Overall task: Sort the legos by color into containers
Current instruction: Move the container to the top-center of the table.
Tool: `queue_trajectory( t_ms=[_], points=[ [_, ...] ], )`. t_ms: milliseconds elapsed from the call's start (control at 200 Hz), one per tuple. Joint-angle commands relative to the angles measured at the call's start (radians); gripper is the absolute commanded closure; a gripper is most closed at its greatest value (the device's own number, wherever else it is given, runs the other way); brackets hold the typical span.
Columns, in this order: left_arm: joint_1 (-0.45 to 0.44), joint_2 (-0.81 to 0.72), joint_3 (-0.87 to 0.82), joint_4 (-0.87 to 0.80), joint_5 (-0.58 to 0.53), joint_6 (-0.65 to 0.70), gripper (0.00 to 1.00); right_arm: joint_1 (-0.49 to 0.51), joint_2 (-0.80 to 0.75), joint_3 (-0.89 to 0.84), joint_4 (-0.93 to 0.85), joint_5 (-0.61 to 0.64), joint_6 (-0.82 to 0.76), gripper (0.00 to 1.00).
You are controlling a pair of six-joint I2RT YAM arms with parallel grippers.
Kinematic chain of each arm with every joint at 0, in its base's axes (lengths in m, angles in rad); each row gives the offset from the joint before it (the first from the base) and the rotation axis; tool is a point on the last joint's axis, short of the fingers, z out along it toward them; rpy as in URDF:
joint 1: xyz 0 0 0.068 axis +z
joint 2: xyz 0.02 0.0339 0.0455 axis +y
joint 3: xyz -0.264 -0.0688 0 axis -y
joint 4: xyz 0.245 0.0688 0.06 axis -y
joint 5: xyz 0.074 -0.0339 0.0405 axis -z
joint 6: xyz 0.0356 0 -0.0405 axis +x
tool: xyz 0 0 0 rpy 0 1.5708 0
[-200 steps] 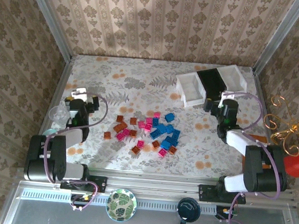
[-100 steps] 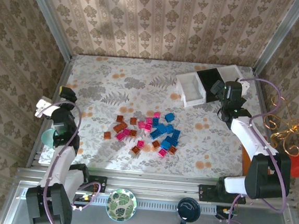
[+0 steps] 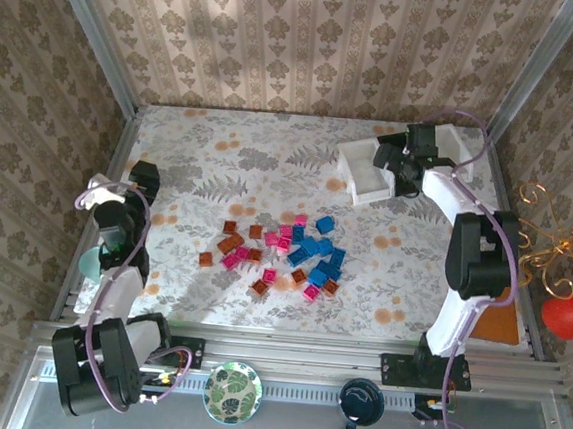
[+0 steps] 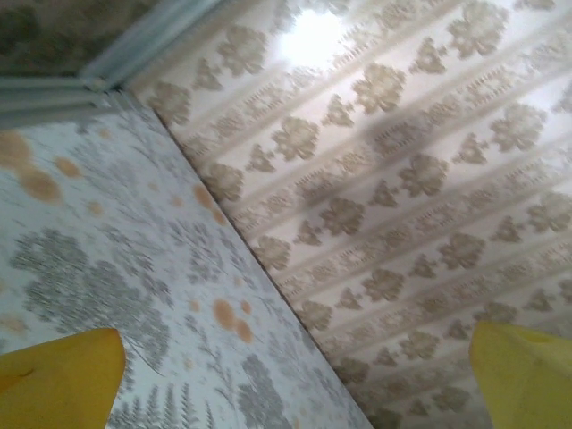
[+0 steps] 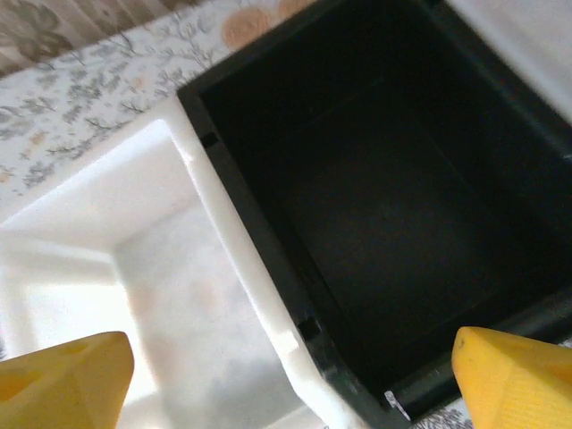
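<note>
The legos (image 3: 281, 250) lie as a loose pile mid-table: blue ones (image 3: 316, 249) on the right, pink ones (image 3: 278, 240) in the middle, orange-brown ones (image 3: 231, 242) on the left. The containers stand at the far right: a white tray (image 3: 362, 173), a black tray (image 5: 393, 206) and another white tray (image 3: 455, 144). My right gripper (image 3: 389, 161) hangs open above the wall (image 5: 237, 259) between the left white tray (image 5: 107, 259) and the black one. Its yellow fingertips (image 5: 63, 380) hold nothing. My left gripper (image 3: 141, 177) is raised at the table's left side, open and empty, its fingertips (image 4: 58, 380) wide apart.
Patterned walls enclose the table on three sides. A green leaf plate (image 3: 232, 391) and a dark round object (image 3: 360, 400) sit on the front rail. A red object (image 3: 571, 315), a gold wire ornament (image 3: 555, 243) and an orange mat (image 3: 498, 321) lie at the right edge.
My right arm has moved a short way from the front edge of the trays to over them. My left arm has lifted away from beside the pile toward the left wall.
</note>
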Motion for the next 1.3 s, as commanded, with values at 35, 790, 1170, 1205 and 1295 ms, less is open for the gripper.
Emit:
queue_trajectory(
  t_ms=[35,790,1170,1205,1295],
  points=[
    [-0.097,-0.061,0.086,-0.074,0.117,0.053,0.03,0.0,0.123,0.156,-0.165,-0.034,-0.03,0.12],
    [-0.512,-0.363,0.125,-0.567,-0.001,0.276,0.11,0.217,0.325,0.394,-0.259,-0.019,-0.007,0.85],
    [-0.559,-0.462,0.104,-0.653,-0.059,0.291,0.11,0.445,0.413,0.59,-0.388,0.126,0.223,1.0],
    [-0.56,-0.469,0.102,-0.657,-0.06,0.29,0.11,0.463,0.418,0.601,-0.396,0.143,0.249,1.0],
    [-0.562,-0.477,0.104,-0.673,-0.06,0.294,0.11,0.505,0.435,0.629,-0.405,0.172,0.298,1.0]
  ],
)
